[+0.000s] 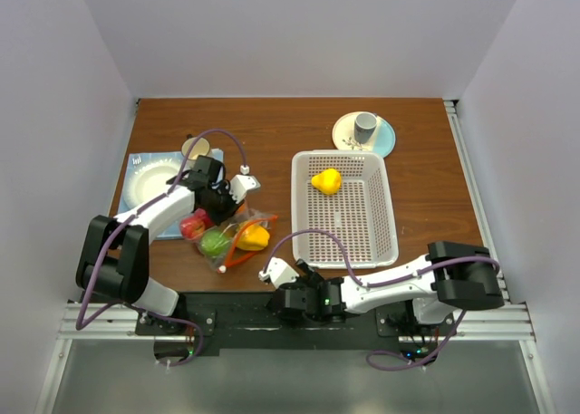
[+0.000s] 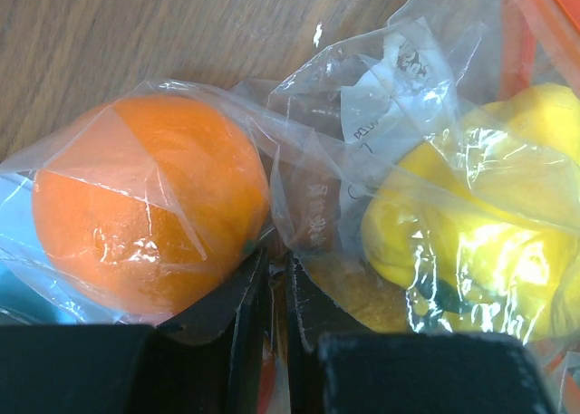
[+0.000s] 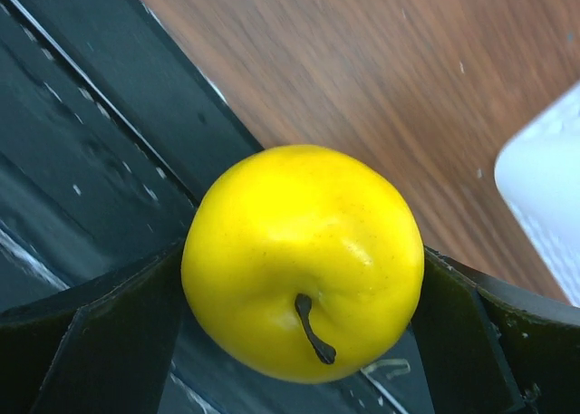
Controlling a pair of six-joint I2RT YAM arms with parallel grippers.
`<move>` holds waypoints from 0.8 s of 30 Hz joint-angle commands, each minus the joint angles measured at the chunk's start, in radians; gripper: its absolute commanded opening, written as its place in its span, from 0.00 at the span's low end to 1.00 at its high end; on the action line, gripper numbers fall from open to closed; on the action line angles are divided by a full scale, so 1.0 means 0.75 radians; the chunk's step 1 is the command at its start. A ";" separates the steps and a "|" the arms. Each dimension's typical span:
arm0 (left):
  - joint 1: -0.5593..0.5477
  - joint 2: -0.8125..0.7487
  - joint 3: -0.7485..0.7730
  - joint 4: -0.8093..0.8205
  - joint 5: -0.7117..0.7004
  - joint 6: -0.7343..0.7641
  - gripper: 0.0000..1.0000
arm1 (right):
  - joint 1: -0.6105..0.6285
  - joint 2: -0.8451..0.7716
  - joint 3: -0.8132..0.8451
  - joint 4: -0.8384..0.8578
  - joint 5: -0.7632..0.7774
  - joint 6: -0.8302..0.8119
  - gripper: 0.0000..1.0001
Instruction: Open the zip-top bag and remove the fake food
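brown wooden surface with white walls around it, and the zip-top bag is lying toward the left side with an orange, a yellow piece, a red fruit and a green fruit inside. left claw is almost closed, pinching a fold of the bag's plastic right beside the orange. right claw sits by the near edge spread wide, with a yellow apple between its fingers, not yet gripped.
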 commanded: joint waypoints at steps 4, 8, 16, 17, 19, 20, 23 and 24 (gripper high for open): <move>0.027 -0.003 -0.053 -0.107 -0.098 0.039 0.18 | 0.000 0.095 0.106 0.110 0.041 -0.092 0.98; 0.027 -0.013 -0.067 -0.105 -0.104 0.045 0.18 | 0.000 0.091 0.092 0.133 0.027 -0.092 0.79; 0.027 -0.001 -0.077 -0.093 -0.098 0.041 0.18 | 0.000 -0.119 0.251 0.004 0.184 -0.198 0.26; 0.027 0.001 -0.077 -0.093 -0.100 0.039 0.18 | 0.000 -0.160 0.286 -0.014 0.223 -0.231 0.28; 0.027 0.001 -0.073 -0.095 -0.098 0.037 0.18 | -0.028 -0.195 0.374 -0.045 0.397 -0.337 0.30; 0.027 -0.003 -0.069 -0.095 -0.096 0.035 0.18 | -0.059 -0.229 0.395 -0.049 0.434 -0.370 0.31; 0.027 -0.011 -0.063 -0.101 -0.096 0.037 0.18 | -0.300 -0.287 0.393 -0.019 0.426 -0.417 0.29; 0.027 -0.011 -0.063 -0.101 -0.096 0.037 0.18 | -0.365 -0.313 0.352 0.004 0.406 -0.430 0.29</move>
